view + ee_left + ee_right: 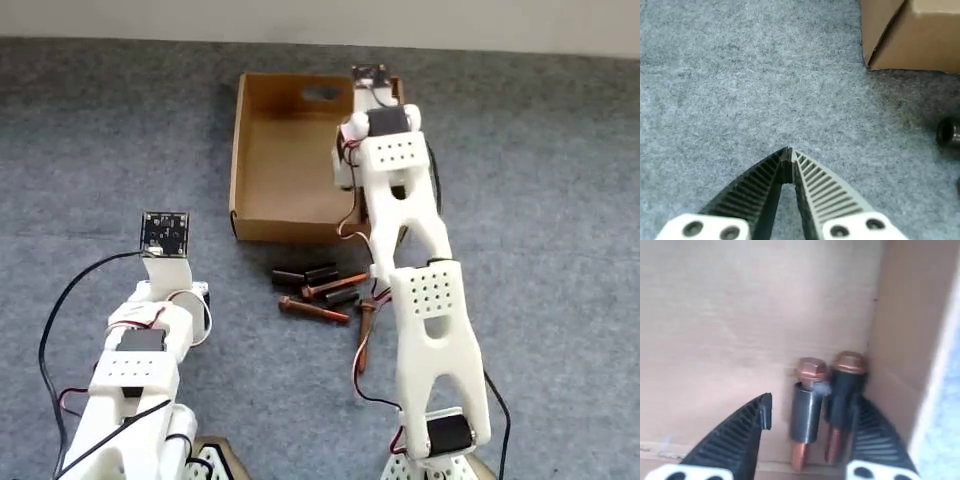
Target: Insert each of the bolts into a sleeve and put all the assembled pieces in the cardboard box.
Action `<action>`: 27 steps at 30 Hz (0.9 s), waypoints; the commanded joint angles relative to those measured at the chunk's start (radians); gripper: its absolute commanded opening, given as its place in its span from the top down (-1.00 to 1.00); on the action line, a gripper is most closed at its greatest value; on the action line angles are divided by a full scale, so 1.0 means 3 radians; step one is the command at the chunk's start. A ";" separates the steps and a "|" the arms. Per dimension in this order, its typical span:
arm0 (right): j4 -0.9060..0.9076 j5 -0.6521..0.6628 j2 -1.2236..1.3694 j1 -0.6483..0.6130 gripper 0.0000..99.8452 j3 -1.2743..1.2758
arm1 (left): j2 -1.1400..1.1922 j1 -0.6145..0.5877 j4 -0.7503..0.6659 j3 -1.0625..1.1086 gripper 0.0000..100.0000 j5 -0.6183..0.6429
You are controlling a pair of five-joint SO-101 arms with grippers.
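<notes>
Two assembled pieces lie side by side on the floor of the cardboard box (730,305), against its side wall: a copper bolt in a black sleeve (806,412) and a second one (844,390). My right gripper (812,405) hangs open just above them, one finger on each side, holding nothing. In the high view the right arm (395,170) stretches over the right side of the cardboard box (285,150). On the carpet in front of the box lie loose bolts (313,309) and black sleeves (288,277). My left gripper (788,152) is shut and empty over bare carpet.
The left arm (140,350) sits folded at the lower left, well away from the parts. In the left wrist view a corner of the box (910,35) and one black sleeve (947,131) show at the far side. Grey carpet (120,140) covers the table.
</notes>
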 commanded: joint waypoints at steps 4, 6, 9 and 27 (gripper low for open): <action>0.0366 0.0026 -0.0090 0.0059 0.53 -0.1481 | -0.0023 0.0043 -0.0051 -0.0013 0.96 -0.0015; 0.0366 0.0026 -0.0238 0.0074 0.53 -0.1486 | -0.0023 0.0043 -0.0051 -0.0013 0.96 -0.0015; 0.0371 0.0026 -0.0627 0.0095 0.53 -0.1133 | -0.0023 0.0043 -0.0051 -0.0013 0.96 -0.0015; -0.0519 0.0358 -0.5051 -0.0166 0.53 0.4923 | -0.0018 0.0043 -0.0051 -0.0013 0.96 -0.0015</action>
